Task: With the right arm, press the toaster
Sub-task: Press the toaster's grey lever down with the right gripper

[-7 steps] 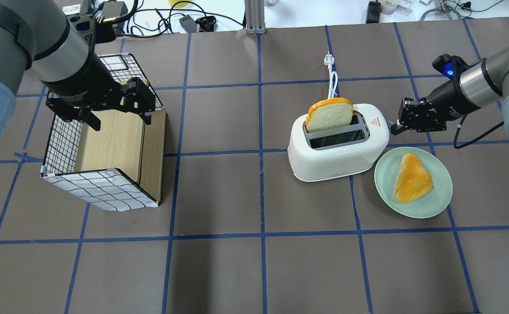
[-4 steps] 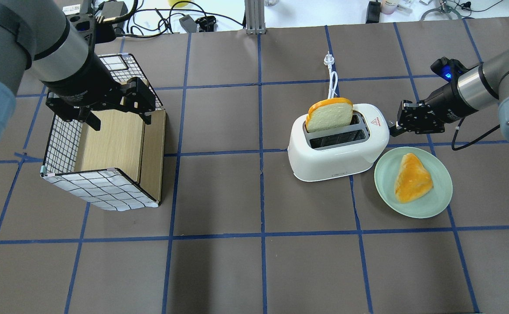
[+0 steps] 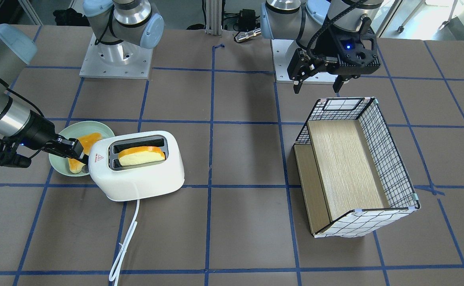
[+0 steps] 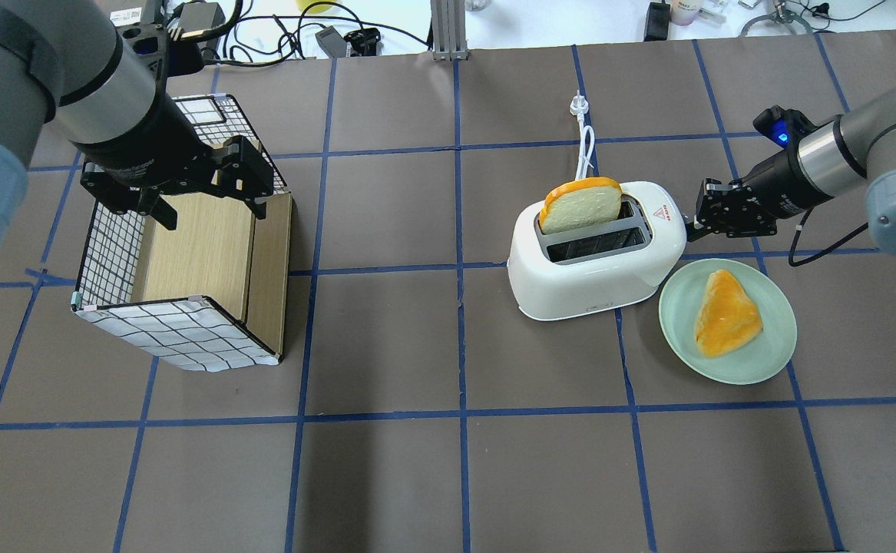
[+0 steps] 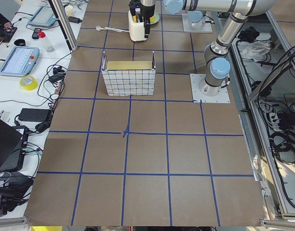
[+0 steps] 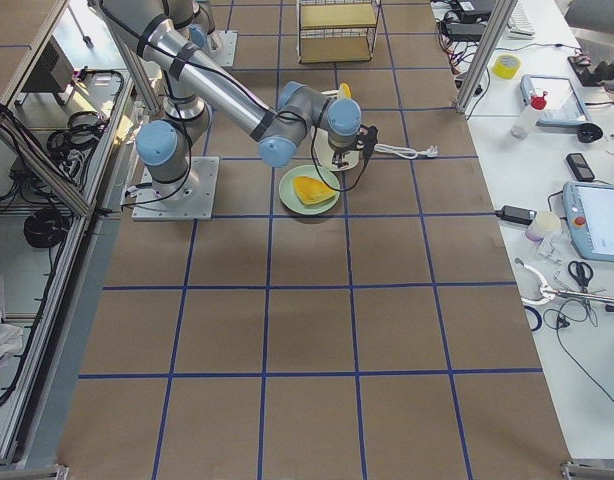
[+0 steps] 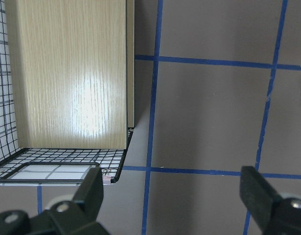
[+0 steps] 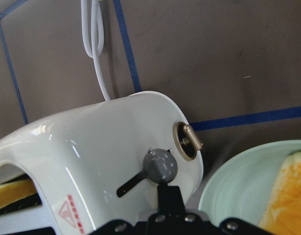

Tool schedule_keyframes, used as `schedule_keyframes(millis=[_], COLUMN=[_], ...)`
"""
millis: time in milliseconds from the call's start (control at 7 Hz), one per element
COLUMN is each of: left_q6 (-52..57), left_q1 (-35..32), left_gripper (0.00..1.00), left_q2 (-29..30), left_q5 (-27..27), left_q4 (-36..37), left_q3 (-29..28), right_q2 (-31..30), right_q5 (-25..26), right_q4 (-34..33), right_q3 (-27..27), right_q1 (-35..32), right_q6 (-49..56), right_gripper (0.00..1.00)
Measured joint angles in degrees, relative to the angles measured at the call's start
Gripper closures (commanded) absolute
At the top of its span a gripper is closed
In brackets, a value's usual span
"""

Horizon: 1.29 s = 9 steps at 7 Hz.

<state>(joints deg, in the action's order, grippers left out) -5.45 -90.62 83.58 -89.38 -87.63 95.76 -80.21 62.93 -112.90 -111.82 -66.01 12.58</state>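
Slippage is the main risk: the right tool (image 8: pixel 167 192), closed on nothing, meets the small grey lever knob (image 8: pixel 160 166) on the end of the toaster (image 4: pixel 597 261) with a narrow tip. An off-centre push could skid off or shove the light toaster sideways. The toaster sits just beside the green plate (image 4: pixel 770 361). The left tool (image 4: pixel 209 200) hangs open over the wire basket (image 4: pixel 179 338), well apart. Brown paper gridded with blue tape covers the counter (image 4: pixel 448 476); cables crowd its far edge

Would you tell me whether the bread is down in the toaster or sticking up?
Sticking up: the bread rises well above the toaster slot.
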Motion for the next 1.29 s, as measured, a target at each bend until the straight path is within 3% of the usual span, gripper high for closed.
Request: schedule_keyframes(millis=[1286], left_q6=[0.0], left_q1=[0.0], left_gripper=[0.00], left_q2=[0.0], left_q5=[0.0], left_q4=[0.0], left_q3=[0.0], right_q2=[3.4], right_q5=[0.0], right_q4=[-2.4], right_q3=[-0.1], right_q1=[0.0], right_q6=[-0.9], right_gripper=[1.00])
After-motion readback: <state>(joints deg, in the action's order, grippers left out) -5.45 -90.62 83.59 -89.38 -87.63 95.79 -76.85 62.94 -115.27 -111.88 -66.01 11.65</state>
